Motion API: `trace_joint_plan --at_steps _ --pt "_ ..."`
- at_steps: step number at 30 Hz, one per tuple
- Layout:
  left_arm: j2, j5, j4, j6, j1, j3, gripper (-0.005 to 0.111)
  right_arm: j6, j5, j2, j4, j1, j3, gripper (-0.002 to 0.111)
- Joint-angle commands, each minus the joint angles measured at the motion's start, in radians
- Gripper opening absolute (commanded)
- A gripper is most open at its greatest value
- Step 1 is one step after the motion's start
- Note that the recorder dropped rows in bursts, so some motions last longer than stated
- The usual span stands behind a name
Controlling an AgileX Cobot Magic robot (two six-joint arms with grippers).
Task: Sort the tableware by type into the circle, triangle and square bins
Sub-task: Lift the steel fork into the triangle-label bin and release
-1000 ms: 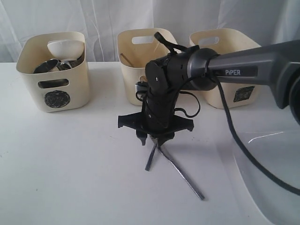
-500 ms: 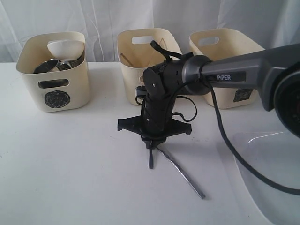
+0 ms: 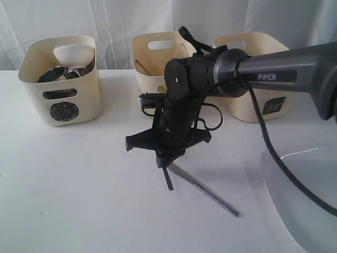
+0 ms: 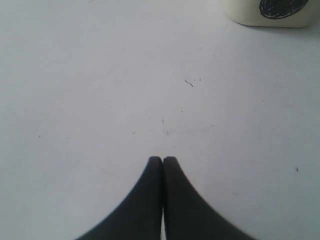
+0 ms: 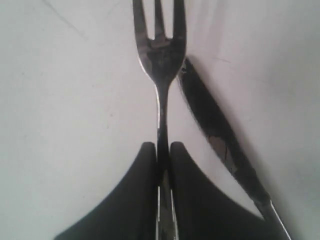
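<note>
My right gripper is shut on the handle of a steel fork, which hangs nearly level just above the table's middle. A steel knife lies flat on the table right beside the fork, running toward the front right. The circle-marked bin at the back left holds steel ware and a white bowl. My left gripper is shut and empty over bare table, and does not show in the exterior view.
Three cream bins stand along the back: the left one, a middle one with a wooden stick inside, and a right one with a square mark. A large pale plate sits at the front right. The circle bin's corner lies ahead of the left gripper.
The right gripper's jaws closed on the fork's handle, then rose and tilted with it. The knife shifted slightly toward the right.
</note>
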Motion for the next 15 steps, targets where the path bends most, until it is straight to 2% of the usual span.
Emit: trace_joint_plan --at_steps 1,8,15 --pt "-0.005 0.015 -0.005 -0.001 0.005 0.003 0.0 -0.081 0.046 -0.048 0.013 -0.002 0.004 0.0" --pt "-0.005 0.015 -0.005 -0.001 0.005 0.003 0.0 -0.146 0.015 -0.16 0.024 -0.012 0.002 0.0" --pt "-0.005 0.015 -0.005 -0.001 0.005 0.003 0.0 -0.154 -0.069 -0.261 0.057 -0.089 -0.063 0.0"
